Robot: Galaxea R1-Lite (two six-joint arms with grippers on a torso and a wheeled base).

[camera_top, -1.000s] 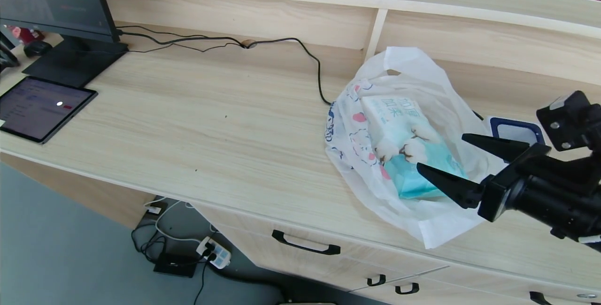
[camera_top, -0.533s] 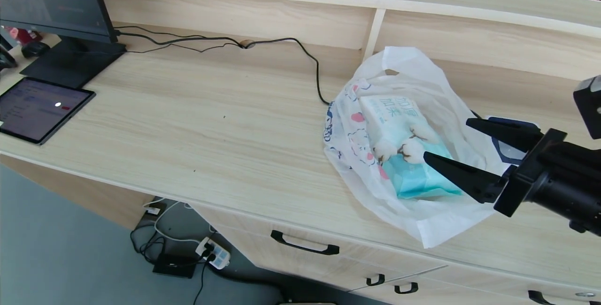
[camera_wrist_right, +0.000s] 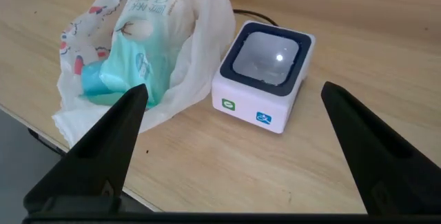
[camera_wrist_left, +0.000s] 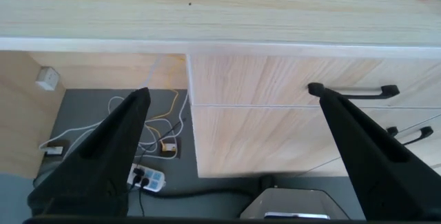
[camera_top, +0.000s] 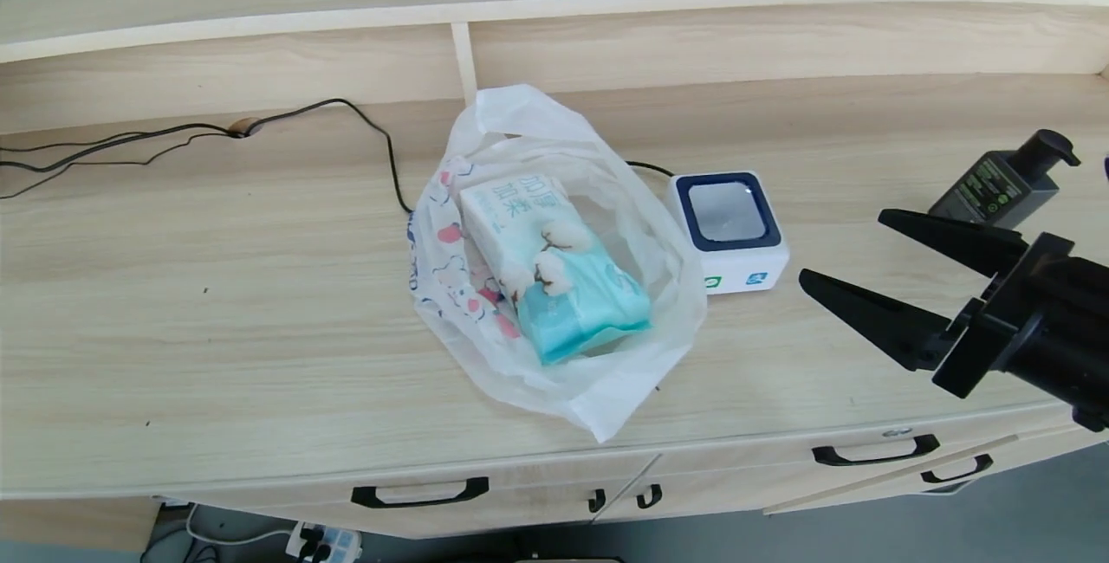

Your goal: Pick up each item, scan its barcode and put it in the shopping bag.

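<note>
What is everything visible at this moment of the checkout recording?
shopping bag: one, translucent white with pink and blue print, lying open mid-counter
tissue pack: one, white and teal, inside the bag
scanner: one, white with a dark blue top frame, on the counter beside the bag, on its right
pump bottle: one, dark, far right of the counter
cables: black, along the back left of the counter
counter: one, light wood
drawer handles: five, black, on the front below the counter
power strip: one, white, on the floor
right gripper: black, open, empty, above the counter to the right of the scanner
left gripper: black, open, empty, facing the drawer fronts
</note>
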